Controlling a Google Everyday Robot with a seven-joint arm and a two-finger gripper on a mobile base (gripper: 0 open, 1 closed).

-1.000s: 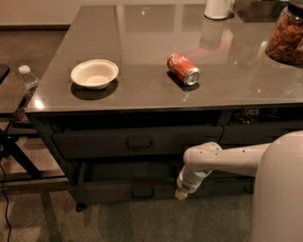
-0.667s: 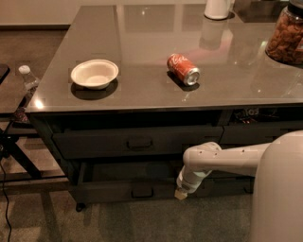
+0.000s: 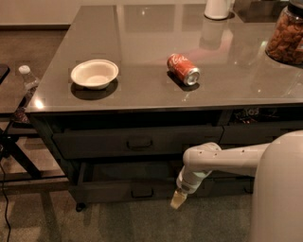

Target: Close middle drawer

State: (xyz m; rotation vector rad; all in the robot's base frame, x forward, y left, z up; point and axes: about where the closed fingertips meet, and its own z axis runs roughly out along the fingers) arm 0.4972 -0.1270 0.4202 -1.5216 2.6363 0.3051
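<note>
Grey, glossy tabletop (image 3: 142, 38) across the upper half of the camera view, catching pale reflections. Left of centre on it, a white bowl (image 3: 94, 73), upright, throwing a dark shadow. Right of that and well apart, a red can (image 3: 183, 69) lying on its side, silver end turned toward the near right. At the far right edge, a clear jar (image 3: 286, 35) full of brown snacks, cut off by the frame. At the far edge, the base of a white container (image 3: 218, 8). Off the table's left side and lower down, a plastic bottle (image 3: 27, 82) with a white cap.

Down under the top: first a taller-fronted upper drawer (image 3: 94, 144), dark, with a small pull at its centre. Beneath it, the middle drawer (image 3: 109, 191), standing out toward the near side, dark tray showing behind its shallow front, small handle (image 3: 142, 193) in the middle of that front. Small wheel (image 3: 80, 207) at the cabinet's near left corner, on the brownish carpet (image 3: 118, 224).

And the white arm (image 3: 222, 158), reaching in from the right, bent downward at the wrist. Gripper (image 3: 176, 202) pointing at the floor, right of the handle, just in front of the middle drawer's front near its lower edge. Touching or a shade apart, cannot tell. Cannot tell how wide the claw is set either; nothing seen in its hold
</note>
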